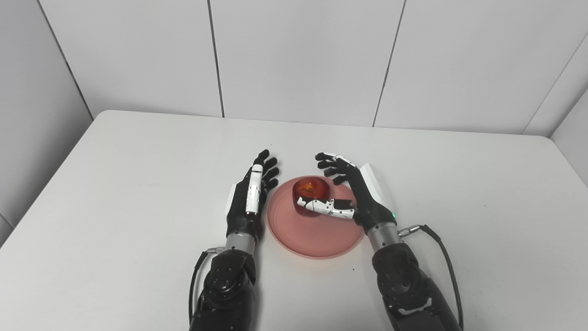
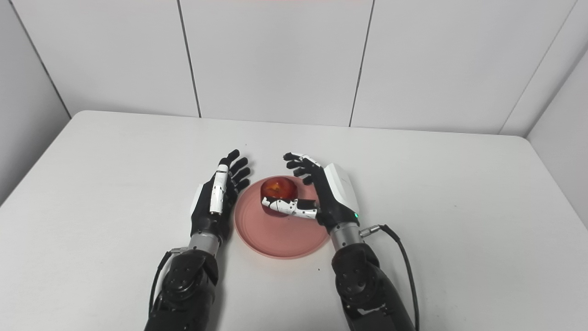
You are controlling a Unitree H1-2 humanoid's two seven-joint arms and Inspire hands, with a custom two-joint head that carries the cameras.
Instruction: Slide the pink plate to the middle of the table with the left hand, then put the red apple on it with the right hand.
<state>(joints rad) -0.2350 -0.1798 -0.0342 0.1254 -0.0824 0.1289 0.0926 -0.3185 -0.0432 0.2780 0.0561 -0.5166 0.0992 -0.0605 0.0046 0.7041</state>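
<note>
Two robot hands sit before you on the white surface (image 1: 138, 161), toward its near edge. Pink plate (image 1: 317, 234): mid-width, between them. Red apple (image 1: 311, 188): on the plate's far part. Left robot hand (image 1: 250, 197): spread, just beside the plate's left rim. Right robot hand (image 1: 353, 195): fingers apart, thumb lying across the apple's near side.

White table (image 1: 138, 184), pink plate (image 1: 317, 239) lying near its middle
</note>
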